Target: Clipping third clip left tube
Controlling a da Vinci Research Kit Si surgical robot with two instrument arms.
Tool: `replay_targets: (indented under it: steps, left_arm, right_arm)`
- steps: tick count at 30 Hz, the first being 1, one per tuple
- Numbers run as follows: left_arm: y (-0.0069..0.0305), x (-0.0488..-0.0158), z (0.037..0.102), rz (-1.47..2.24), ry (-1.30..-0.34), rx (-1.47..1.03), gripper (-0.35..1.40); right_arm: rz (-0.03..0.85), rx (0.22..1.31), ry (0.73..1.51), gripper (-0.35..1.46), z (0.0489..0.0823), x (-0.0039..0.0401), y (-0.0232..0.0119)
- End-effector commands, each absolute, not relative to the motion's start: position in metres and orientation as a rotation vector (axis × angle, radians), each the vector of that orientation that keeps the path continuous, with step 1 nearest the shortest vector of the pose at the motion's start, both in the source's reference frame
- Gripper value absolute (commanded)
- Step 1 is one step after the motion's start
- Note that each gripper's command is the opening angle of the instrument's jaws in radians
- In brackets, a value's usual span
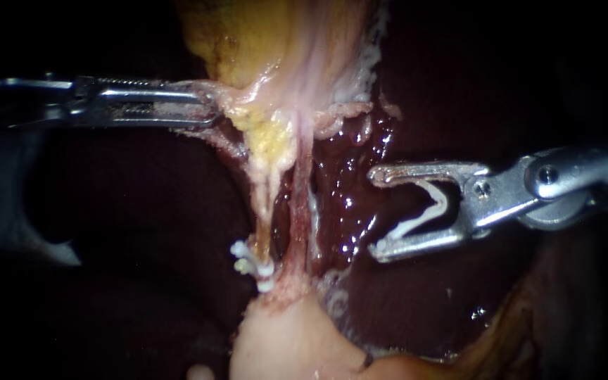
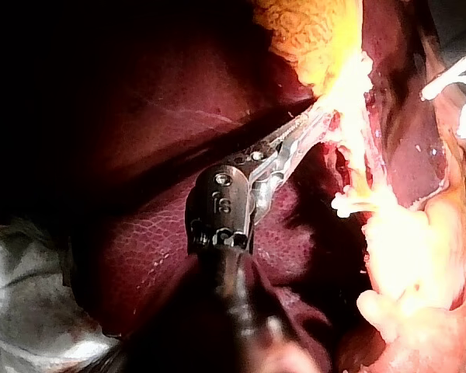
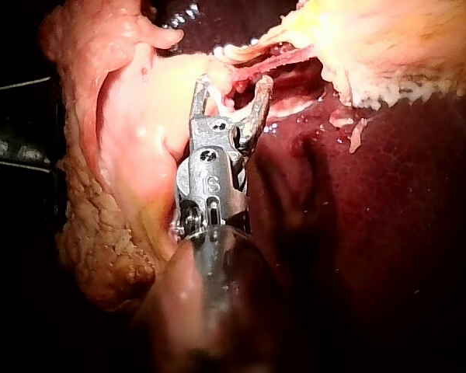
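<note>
The left tube (image 1: pixel 264 200) runs pale and stretched from the gallbladder (image 1: pixel 262 42) down to the white clips (image 1: pixel 251 266) at its lower end. To its right and apart from it, the right instrument (image 1: pixel 374 213) holds an open clip (image 1: pixel 434 207) between its wide-spread jaws. The left instrument (image 1: pixel 205 112) has its jaws closed on the edge of the gallbladder.

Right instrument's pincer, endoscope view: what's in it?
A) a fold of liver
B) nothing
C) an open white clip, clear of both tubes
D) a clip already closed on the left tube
C: the right instrument holds an open white clip in its pincer, over the liver and apart from the left tube.
</note>
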State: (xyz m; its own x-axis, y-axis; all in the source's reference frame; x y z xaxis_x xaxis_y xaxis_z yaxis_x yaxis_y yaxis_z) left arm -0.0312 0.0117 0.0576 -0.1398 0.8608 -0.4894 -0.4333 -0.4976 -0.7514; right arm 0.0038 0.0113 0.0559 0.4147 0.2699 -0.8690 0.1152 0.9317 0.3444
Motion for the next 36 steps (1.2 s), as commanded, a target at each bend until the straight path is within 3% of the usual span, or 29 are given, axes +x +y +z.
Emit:
replay_targets:
  steps: [1,16,20,36]
  left_arm:
    - [0.0119,-0.0310,0.0573,1.784,-0.556,-1.183,-0.35]
    - [0.0153,-0.0242,0.0520,1.741,-0.534,-1.180,-0.35]
    - [0.0152,-0.0244,0.0521,1.741,-0.532,-1.180,-0.35]
    - [0.0148,-0.0253,0.0519,1.738,-0.523,-1.177,-0.35]
  right_arm:
    - [0.100,0.380,1.147,0.50,0.0559,0.0038,0.0113]
    - [0.099,0.382,1.148,0.50,0.0558,0.0038,0.0113]
    - [0.094,0.391,1.156,0.50,0.0558,0.0045,0.0111]
    - [0.241,0.578,1.238,0.49,0.0583,0.0126,0.0092]
